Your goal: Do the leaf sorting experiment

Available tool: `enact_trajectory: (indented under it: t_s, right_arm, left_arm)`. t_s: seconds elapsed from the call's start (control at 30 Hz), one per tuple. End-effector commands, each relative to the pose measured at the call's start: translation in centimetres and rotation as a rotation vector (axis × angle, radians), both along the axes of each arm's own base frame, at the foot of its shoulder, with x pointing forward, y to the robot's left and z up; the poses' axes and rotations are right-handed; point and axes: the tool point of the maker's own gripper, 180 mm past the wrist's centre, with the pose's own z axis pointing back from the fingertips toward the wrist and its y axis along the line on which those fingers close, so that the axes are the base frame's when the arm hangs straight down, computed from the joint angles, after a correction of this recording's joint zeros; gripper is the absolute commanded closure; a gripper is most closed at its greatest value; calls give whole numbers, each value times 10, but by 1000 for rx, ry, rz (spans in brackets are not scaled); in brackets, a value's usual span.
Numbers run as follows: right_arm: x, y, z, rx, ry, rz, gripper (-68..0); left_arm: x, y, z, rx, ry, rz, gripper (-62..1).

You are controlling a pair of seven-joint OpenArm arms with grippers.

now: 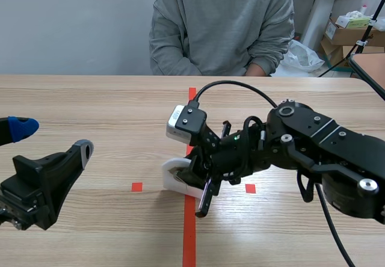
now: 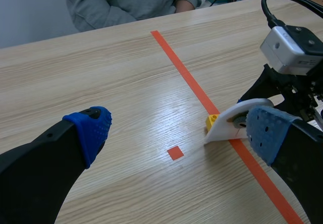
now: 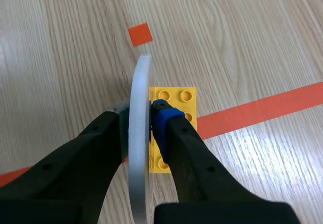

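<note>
White disc (image 3: 140, 82), pinched edge-on in the right hand (image 3: 141, 120), stands on its yellow brick (image 3: 176, 95) foot on the table (image 3: 242, 42), probably ready for placing. The left hand (image 2: 179, 128) hovers wide open, empty.

The worktop (image 1: 90, 98) looks like pale wood or wood-grain laminate, smooth, with a soft sheen where it catches the light. The orange-red tape (image 1: 189, 231) on it is flat and matt. The white disc (image 3: 139, 148) looks like smooth matt plastic with a thick plain edge. The yellow brick (image 3: 174, 95) fixed to it is hard, glossy, studded plastic. The left hand (image 2: 176, 128) and the right hand (image 3: 140, 114) have matt black, plastic-looking fingers tipped with blue pads (image 2: 93, 128) of soft, dotted, rubbery texture. The right arm (image 1: 337, 153) has a black casing with a slight shine, and its cable (image 1: 240, 85) is smooth and glossy. The person's grey sweatshirt (image 1: 222, 26) is soft matt cloth.
</note>
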Motion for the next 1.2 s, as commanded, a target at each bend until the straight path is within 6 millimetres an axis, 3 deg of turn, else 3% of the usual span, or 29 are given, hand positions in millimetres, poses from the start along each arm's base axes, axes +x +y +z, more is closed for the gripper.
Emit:
enact_trajectory:
  t_s: [0.0,0.2,0.4,0.67,0.93,1.17]
  right_arm:
    - [18,-6,17,37,-34,-39,-84]
    - [41,-24,34,94,-40,-143,-83]
    - [62,-57,44,129,-24,-276,-83]
    - [86,-130,43,178,-11,-600,-83]
    - [78,-199,31,207,22,-843,-83]
    - [62,-246,20,200,57,-989,-83]
  left_arm:
    - [2,-3,8,-19,-24,0,-572]
    - [2,-3,8,-18,-23,-1,-572]
    - [2,-3,8,-18,-24,-1,-572]
    - [2,-3,8,-18,-24,-1,-572]
    - [2,-3,8,-19,-24,-1,-572]
    - [2,-3,8,-19,-25,-1,-572]
